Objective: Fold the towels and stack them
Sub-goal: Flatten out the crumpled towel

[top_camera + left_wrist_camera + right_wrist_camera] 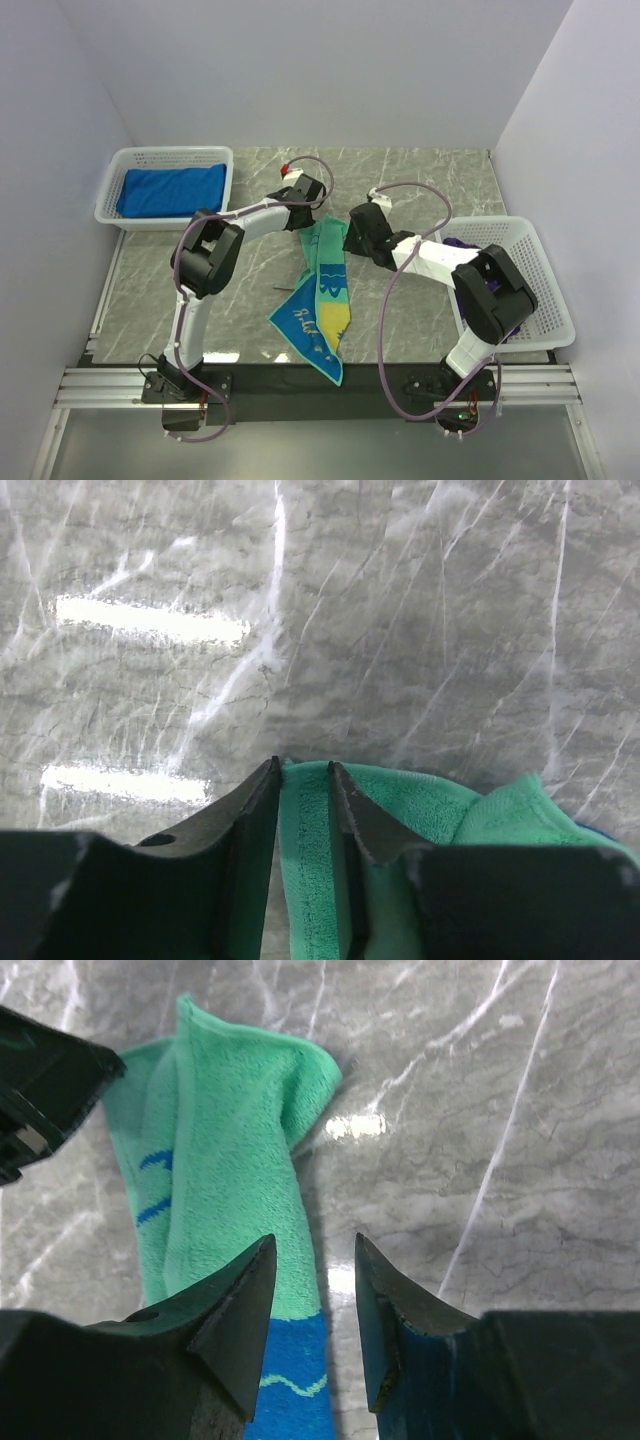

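Patterned towel bunched lengthwise mid-worktop. Left gripper pinching its green far edge; right gripper parted, empty, beside it. Grip both far corners, spread flat before folding.

purple towel mostly hidden behind right arm, patterned towel hanging over table's front edge

Fuzzy terry-cloth towel on glossy marble-look table.
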Controlling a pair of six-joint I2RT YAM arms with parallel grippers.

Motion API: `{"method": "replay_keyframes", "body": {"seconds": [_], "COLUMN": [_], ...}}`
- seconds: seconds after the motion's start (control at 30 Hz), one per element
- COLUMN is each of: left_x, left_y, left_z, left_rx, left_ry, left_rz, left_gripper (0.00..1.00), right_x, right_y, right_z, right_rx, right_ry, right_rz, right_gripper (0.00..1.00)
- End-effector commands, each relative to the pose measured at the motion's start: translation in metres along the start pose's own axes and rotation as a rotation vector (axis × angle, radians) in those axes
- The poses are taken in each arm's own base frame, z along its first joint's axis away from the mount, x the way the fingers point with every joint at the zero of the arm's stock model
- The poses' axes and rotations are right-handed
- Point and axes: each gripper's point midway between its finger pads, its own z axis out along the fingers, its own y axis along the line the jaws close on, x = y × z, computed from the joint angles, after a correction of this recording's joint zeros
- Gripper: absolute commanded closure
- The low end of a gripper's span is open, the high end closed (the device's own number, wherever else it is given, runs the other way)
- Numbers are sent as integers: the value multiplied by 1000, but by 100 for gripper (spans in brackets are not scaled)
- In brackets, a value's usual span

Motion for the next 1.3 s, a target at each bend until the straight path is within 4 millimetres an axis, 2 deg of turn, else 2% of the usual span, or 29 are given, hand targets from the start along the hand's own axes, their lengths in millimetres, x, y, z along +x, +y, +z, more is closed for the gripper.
{"method": "replay_keyframes", "body": {"seconds": [0.0,0.1,0.23,0.27,0.43,0.6,0.8,0.93,0.97,1.0,1.27], "left_x": [58,65,71,72,62,55,65,73,72,74,79], "left_y": [17,16,16,17,21,32,41,44,44,44,45], "left_z": [17,18,18,18,9,-8,-19,-22,-22,-22,-20], "left_rx": [-62,-61,-61,-63,-73,-91,-84,-78,-73,-73,-72], "left_ry": [156,169,180,181,152,120,136,153,149,152,159], "left_rz": [69,76,87,91,87,66,45,33,28,28,15], "left_gripper": [69,77,97,99,99,99,99,99,99,99,99], "right_x": [-19,-19,-21,-21,-32,-53,-67,-69,-75,-66,-51], "right_y": [10,10,13,13,28,47,66,73,79,74,65], "right_z": [-10,-10,-11,-10,-3,9,31,48,50,57,83], "right_rx": [-52,-58,-70,-72,-93,-100,-99,-86,-94,-70,15], "right_ry": [-69,-72,-80,-82,-82,-113,-117,-107,-119,-92,-42], "right_rz": [20,22,27,29,40,79,116,126,128,115,109], "right_gripper": [55,49,47,47,47,49,52,53,52,53,53]}}
